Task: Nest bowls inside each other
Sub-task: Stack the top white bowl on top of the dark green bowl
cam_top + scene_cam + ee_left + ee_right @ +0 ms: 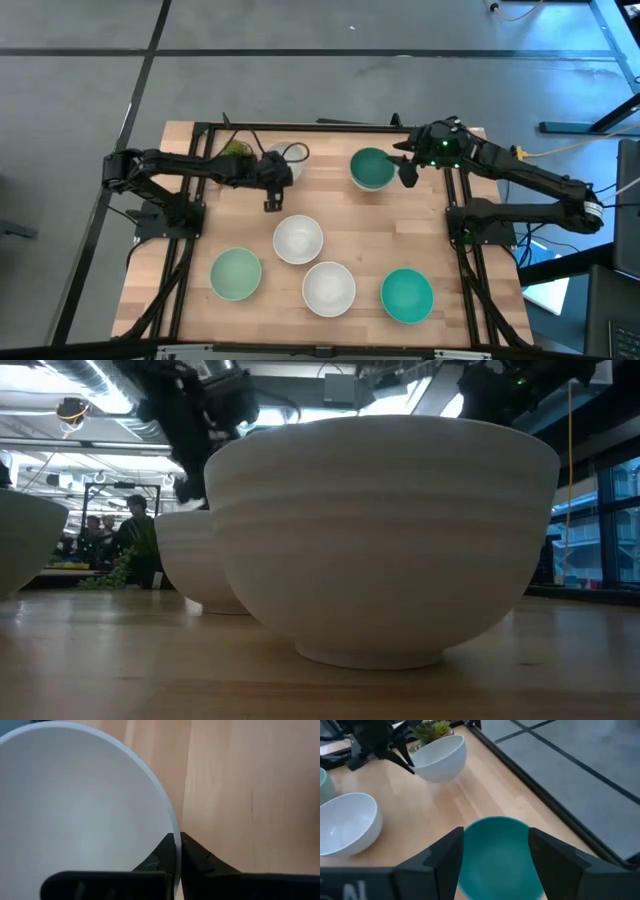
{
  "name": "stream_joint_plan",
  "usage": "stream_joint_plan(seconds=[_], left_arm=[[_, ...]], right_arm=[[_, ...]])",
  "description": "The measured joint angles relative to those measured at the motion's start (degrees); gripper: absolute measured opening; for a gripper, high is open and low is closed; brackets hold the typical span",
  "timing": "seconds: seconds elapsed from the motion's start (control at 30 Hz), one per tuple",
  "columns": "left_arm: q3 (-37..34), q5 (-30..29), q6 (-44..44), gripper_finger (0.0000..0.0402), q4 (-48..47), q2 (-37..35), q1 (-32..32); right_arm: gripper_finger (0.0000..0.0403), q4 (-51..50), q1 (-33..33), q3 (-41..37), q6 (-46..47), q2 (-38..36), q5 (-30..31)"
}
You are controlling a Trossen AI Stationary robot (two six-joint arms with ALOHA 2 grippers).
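Six bowls show on the wooden table [440,330] from above. Along the near side sit a pale mint green bowl [235,274], a white bowl [329,288] and a bright teal bowl [407,295], with another white bowl [298,239] just behind them at the middle. At the far side, left of centre, the left gripper [281,170] has its fingers [192,860] pinched together on the rim of a white bowl [75,805], one finger inside and one outside; from across the table that bowl [440,756] is tilted and lifted off the wood beside a small green plant [431,728]. At the far right, the right gripper [405,172] stands over the edge of a dark teal bowl [371,168], and its own camera shows its fingers [442,857] spread apart on either side of that bowl [497,855], not closed on it. From table height, one white bowl [385,530] fills the foreground with another [195,565] behind it on the left, and a person [135,535] stands far back in the room.
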Motion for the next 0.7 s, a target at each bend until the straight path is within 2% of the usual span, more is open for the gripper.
stream_joint_plan(seconds=[0.2,0.33,0.7], left_arm=[[9.75,7.05,4.53,0.0002,-0.01,0.00,1.49],[17.90,10.99,6.19,0.0002,-1.04,2.37,3.41],[47.47,21.20,13.95,0.0001,-13.04,22.79,3.73]], right_arm=[[0.0222,-1.79,-1.57,0.00,-0.34,-5.57,0.29],[0.0222,-3.97,-2.13,0.00,-0.10,-8.27,2.57],[0.0222,-7.70,-2.13,-0.02,1.54,-9.67,3.22]])
